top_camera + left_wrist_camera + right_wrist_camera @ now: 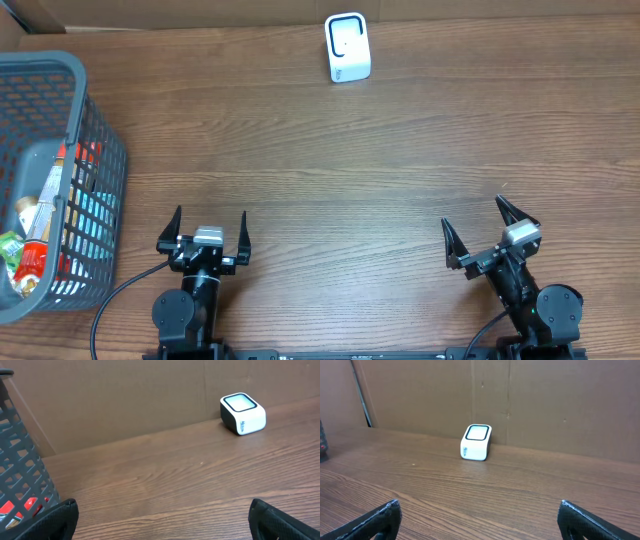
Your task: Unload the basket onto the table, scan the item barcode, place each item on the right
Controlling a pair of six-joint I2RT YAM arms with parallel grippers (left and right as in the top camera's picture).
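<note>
A small white barcode scanner (347, 47) with a dark-rimmed window stands at the far middle of the wooden table; it also shows in the left wrist view as the scanner (242, 413) and in the right wrist view as the scanner (476, 442). Packaged items (35, 240) lie inside a grey mesh basket (95, 135) at the left edge. My left gripper (209, 224) rests near the front edge, open and empty. My right gripper (472, 225) sits at the front right, also open with nothing between its fingers.
A brown cardboard wall (545, 400) runs along the back of the table behind the scanner. The basket's grey wall (20, 465) stands close to the left of my left gripper. Bare wood lies between both grippers and the scanner.
</note>
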